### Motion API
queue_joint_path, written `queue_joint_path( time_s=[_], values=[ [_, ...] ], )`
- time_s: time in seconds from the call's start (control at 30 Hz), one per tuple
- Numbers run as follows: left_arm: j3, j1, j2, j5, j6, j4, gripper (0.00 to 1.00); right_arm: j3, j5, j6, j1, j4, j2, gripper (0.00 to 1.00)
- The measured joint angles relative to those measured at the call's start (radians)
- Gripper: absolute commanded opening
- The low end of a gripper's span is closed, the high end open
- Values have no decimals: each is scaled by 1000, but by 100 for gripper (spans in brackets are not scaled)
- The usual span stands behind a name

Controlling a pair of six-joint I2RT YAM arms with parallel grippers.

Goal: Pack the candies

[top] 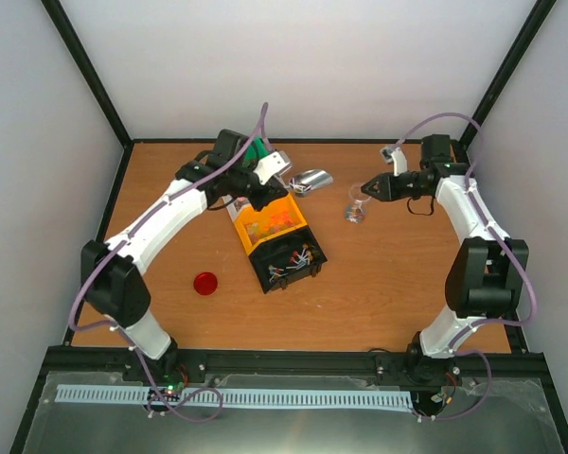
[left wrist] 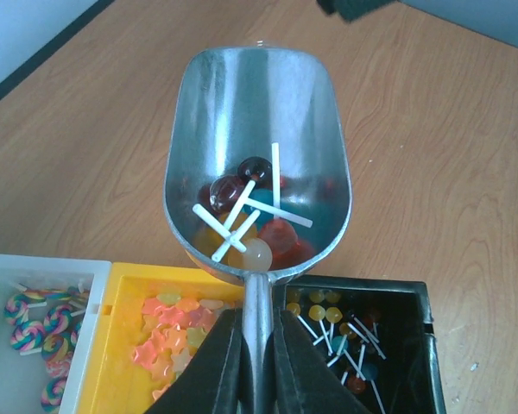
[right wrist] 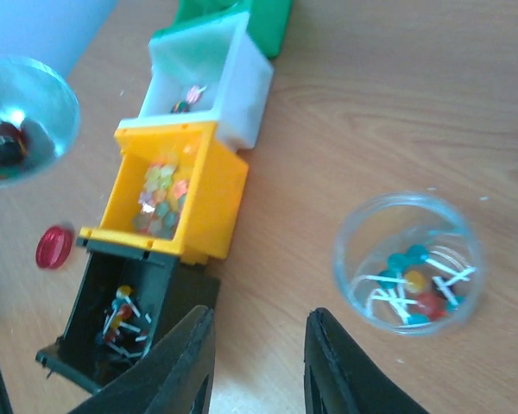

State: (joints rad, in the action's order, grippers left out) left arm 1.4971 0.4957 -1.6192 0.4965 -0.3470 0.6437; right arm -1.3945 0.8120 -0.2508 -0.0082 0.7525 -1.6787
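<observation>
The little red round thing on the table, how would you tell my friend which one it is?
Look at the wooden table and find the black bin holding lollipops, near the middle. To its left, alone on bare wood, lies the red lid: a small flat disc, while its neighbours are square boxes.

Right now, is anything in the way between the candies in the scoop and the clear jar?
Nothing visible is. Only bare table lies between the scoop of candies, held in the left tool, and the clear jar. The jar's mouth is uncovered; the right tool stands open beside it, not over it.
</observation>
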Motion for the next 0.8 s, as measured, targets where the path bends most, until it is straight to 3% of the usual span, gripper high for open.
queue_joint_path(
  time_s=[0.33, 0.43, 0.57, 0.8],
  values=[
    [260, 59, -219, -39, -17, 127, 1, -35, 9, 124, -80, -79, -80, 35],
    [282, 70, -253, -41, -17, 140, 1, -36, 6, 150, -81, -92, -105, 37],
    [301, 82, -290, -43, -17, 150, 1, -41, 3, 181, -82, -101, -146, 48],
    [309, 89, -301, -44, -16, 158, 1, -49, -16, 218, -82, -126, -206, 49]
  ],
)
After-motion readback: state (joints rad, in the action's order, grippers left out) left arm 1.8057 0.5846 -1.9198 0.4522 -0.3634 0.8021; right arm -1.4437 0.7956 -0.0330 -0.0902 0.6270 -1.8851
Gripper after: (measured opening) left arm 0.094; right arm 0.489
